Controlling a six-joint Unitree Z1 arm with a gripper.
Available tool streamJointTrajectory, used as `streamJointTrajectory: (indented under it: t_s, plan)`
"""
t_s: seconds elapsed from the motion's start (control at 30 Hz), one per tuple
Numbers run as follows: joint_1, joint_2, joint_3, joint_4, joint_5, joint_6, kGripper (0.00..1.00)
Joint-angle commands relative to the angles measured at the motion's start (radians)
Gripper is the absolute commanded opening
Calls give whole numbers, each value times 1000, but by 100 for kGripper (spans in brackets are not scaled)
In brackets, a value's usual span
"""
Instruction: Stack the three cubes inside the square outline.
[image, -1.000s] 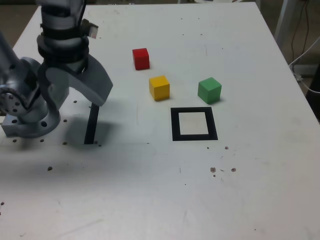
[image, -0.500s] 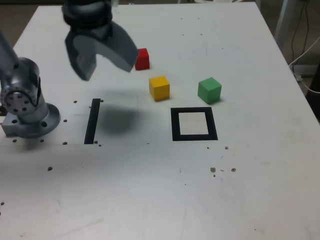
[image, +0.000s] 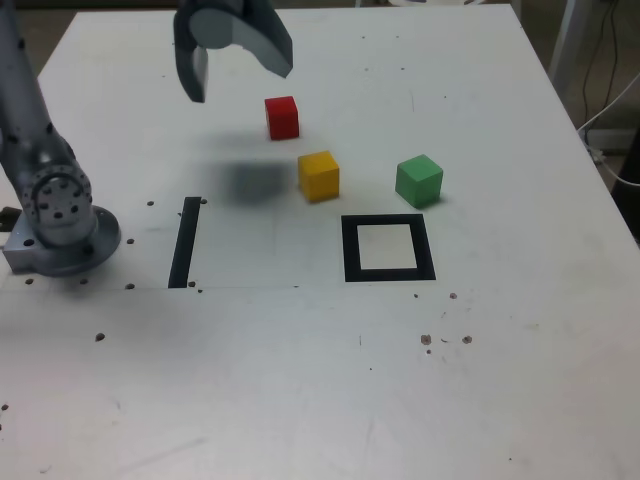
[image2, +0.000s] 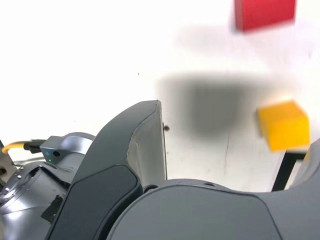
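Note:
Three cubes rest apart on the white table: a red cube (image: 282, 117) (image2: 264, 13) at the back, a yellow cube (image: 319, 176) (image2: 283, 125) in front of it, and a green cube (image: 418, 181) to the exterior view's right. The square outline (image: 388, 248), black with a white centre, lies just in front of the yellow and green cubes and holds nothing. My gripper (image: 235, 62) hangs open in the air, to the exterior view's left of the red cube and above table level, with nothing between its fingers (image2: 145, 150).
A straight black strip (image: 185, 241) lies on the table at the exterior view's left, near the arm's base (image: 60, 225). Cables (image: 612, 90) hang beyond the table's edge at the exterior view's right.
The gripper has risen from low beside the black strip and swung toward the back and the exterior view's right, nearing the red cube. It stayed open. The cubes have not moved.

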Motion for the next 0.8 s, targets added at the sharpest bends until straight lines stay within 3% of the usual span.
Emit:
streamJointTrajectory:
  t_s: [0.0, 0.2, 0.47, 0.77]
  plan:
    - [44, 46, -24, -15, -1, 3, 100]
    - [109, 158, -67, -75, 7, 5, 100]
    - [111, 221, 7, -268, -1, 4, 99]
    - [116, 281, 16, -293, 46, -9, 89]
